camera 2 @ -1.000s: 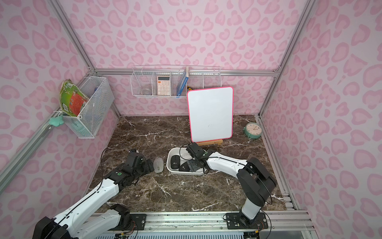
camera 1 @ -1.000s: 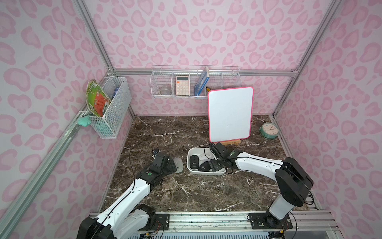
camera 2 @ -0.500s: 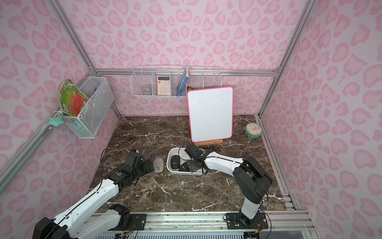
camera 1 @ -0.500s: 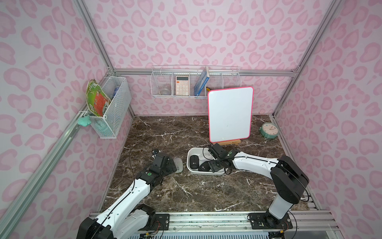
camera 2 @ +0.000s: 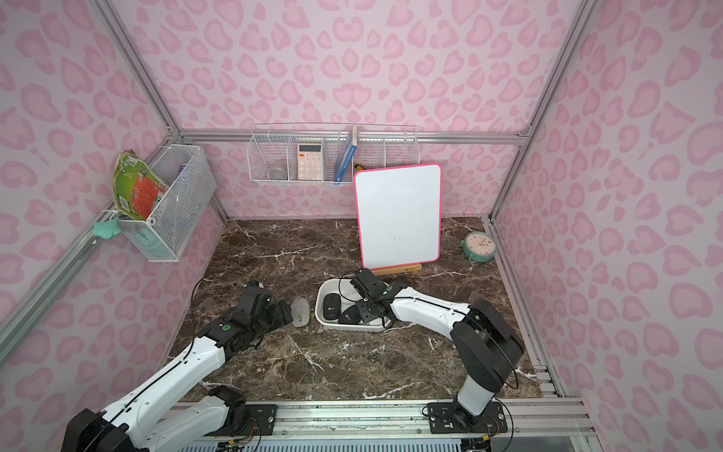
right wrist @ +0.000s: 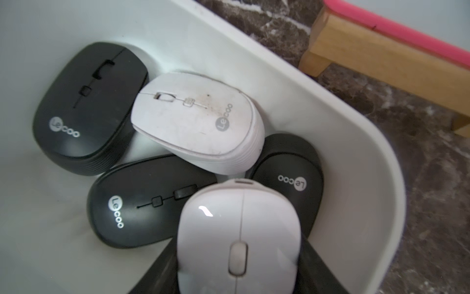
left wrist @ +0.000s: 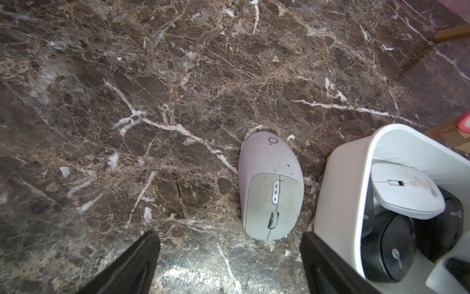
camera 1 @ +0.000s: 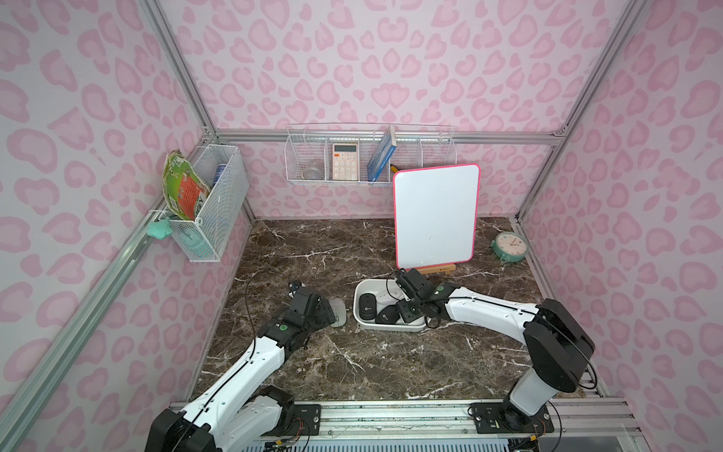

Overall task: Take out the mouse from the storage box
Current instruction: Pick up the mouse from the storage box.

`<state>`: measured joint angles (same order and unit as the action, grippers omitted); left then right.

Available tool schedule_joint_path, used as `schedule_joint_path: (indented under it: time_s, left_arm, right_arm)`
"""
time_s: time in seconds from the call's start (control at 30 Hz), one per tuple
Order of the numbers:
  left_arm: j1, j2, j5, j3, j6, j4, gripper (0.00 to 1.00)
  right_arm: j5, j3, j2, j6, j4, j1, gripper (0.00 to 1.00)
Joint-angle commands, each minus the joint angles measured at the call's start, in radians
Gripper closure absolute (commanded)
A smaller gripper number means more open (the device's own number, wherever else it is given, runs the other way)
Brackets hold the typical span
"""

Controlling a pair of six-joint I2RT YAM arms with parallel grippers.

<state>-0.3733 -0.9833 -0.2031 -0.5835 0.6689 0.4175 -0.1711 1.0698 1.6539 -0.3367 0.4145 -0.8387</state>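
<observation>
The storage box (camera 1: 356,309) (camera 2: 317,311) is a shallow white tub on the marble, and it holds several mice. In the right wrist view my right gripper (right wrist: 237,254) is down inside the box (right wrist: 356,152). Its black fingers (right wrist: 157,272) press both flanks of a glossy white mouse (right wrist: 236,221), so it is shut on that mouse. Ahead of it lie a scuffed white mouse (right wrist: 198,119) and three black ones (right wrist: 86,109). My left gripper (left wrist: 229,238) (camera 1: 326,309) stands open over the table. A grey mouse (left wrist: 270,188) (camera 1: 339,311) lies just beyond its fingertips, left of the box.
A pink-framed whiteboard (camera 1: 436,215) on a wooden stand rises right behind the box. A teal clock (camera 1: 508,244) sits at the back right. White wire baskets hang on the back wall (camera 1: 367,160) and on the left wall (camera 1: 207,199).
The right gripper's jaws have closed in on the glossy white mouse inside the box. The left arm and the grey mouse have not moved.
</observation>
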Motion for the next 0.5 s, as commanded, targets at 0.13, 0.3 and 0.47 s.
schedule_joint_path:
  time_s: [0.13,0.3,0.47]
  left_arm:
    - [0.000,0.007,0.014,-0.016,-0.014,0.012,0.08]
    - [0.001,0.021,0.019,-0.015,-0.011,0.014,0.08]
    - [0.001,0.024,0.028,-0.022,-0.009,0.026,0.08]
  right_arm:
    - [0.020,0.024,-0.099,-0.018,0.021,0.038,0.51]
    - [0.039,0.001,-0.181,-0.033,0.040,0.111,0.52]
    - [0.055,-0.043,-0.256,-0.052,0.057,0.201,0.54]
